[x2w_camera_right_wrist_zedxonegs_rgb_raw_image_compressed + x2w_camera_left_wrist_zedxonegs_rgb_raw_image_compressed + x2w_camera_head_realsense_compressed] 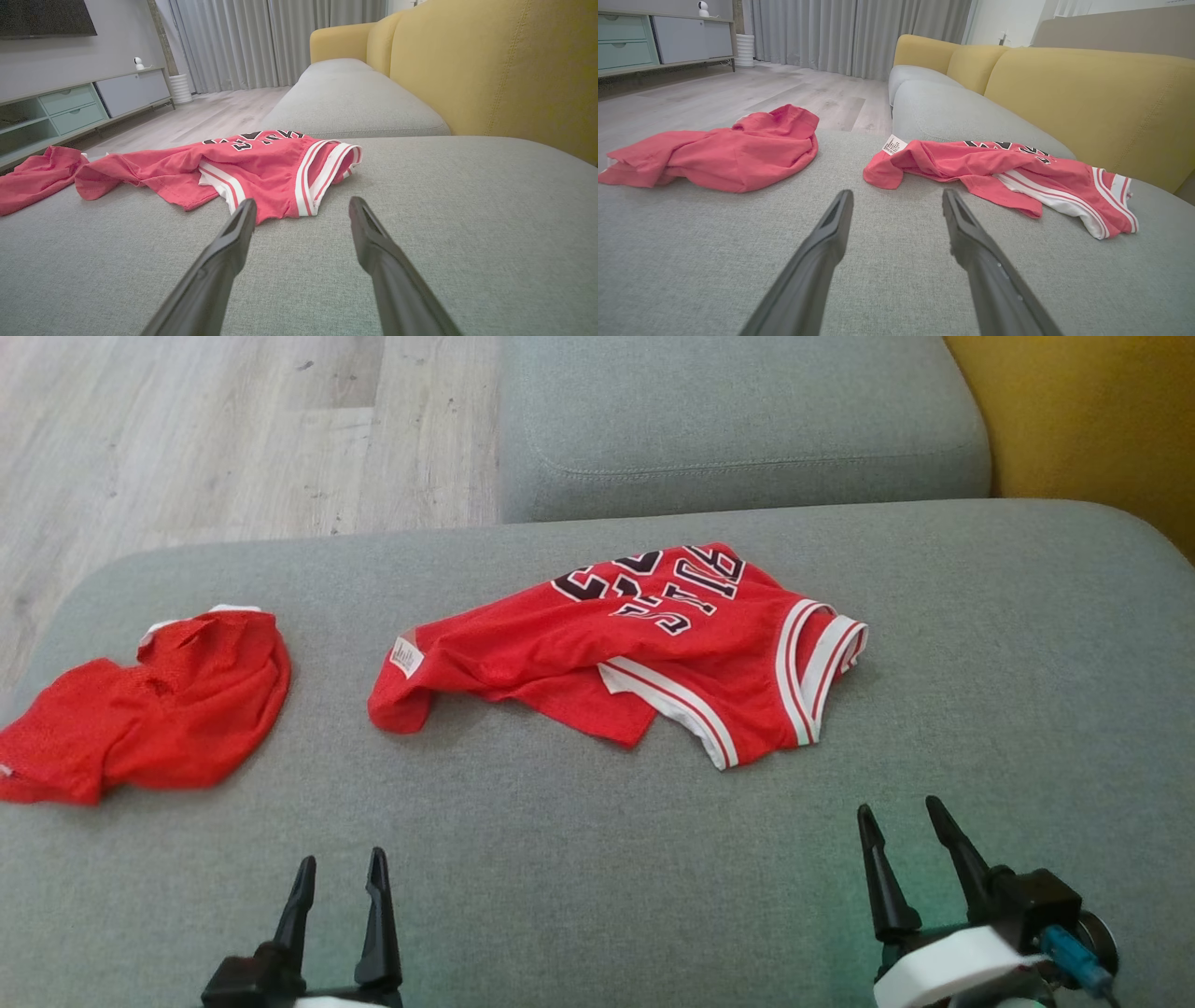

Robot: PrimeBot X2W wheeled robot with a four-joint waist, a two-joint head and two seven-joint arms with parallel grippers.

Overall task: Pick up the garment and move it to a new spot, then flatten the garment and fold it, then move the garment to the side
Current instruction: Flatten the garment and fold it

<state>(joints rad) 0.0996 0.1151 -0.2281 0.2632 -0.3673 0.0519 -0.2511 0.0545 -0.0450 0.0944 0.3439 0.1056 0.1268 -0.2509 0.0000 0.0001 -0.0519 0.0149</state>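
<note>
Grey woven sofa seat cushion (560, 877) serves as the work surface.

Red mesh basketball jersey with white-and-red striped trim and black lettering (644, 644) lies crumpled near the middle of the cushion.
- The lettering sits along the far edge and reads upside down in the head view.
- The striped openings point to the robot's right. The bunched end with a small white sewn-in label (407, 656) points to its left.
- A near flap is turned over, showing a white striped hem.
- From the left wrist view the jersey (994, 168) lies ahead and to the right, label (894, 144) at its left end. From the right wrist view the jersey (261, 163) lies ahead and to the left.

Plain red crumpled garment with a white edge (159, 709) lies at the cushion's left end, well apart from the jersey (728, 154) (32, 177).

Left gripper (342, 856): jaws wide, bare cushion seen between the two dark fingers (897, 193). It aims at the gap between the two garments and stands short of both.

Right gripper (898, 805): jaws wide, holding no cloth. It stands near the jersey's striped hem, apart from it in the head view. In its own wrist view (302, 201) one fingertip overlaps the hem. I cannot tell whether either gripper touches the cushion.

Surroundings:
- second grey seat cushion (738, 420) beyond the first
- mustard-yellow backrest (1092, 420) to the right
- pale wood-plank floor (187, 429) to the far left
- grey curtains (859, 32)
- low cabinet with pale green drawers (70, 107)
</note>
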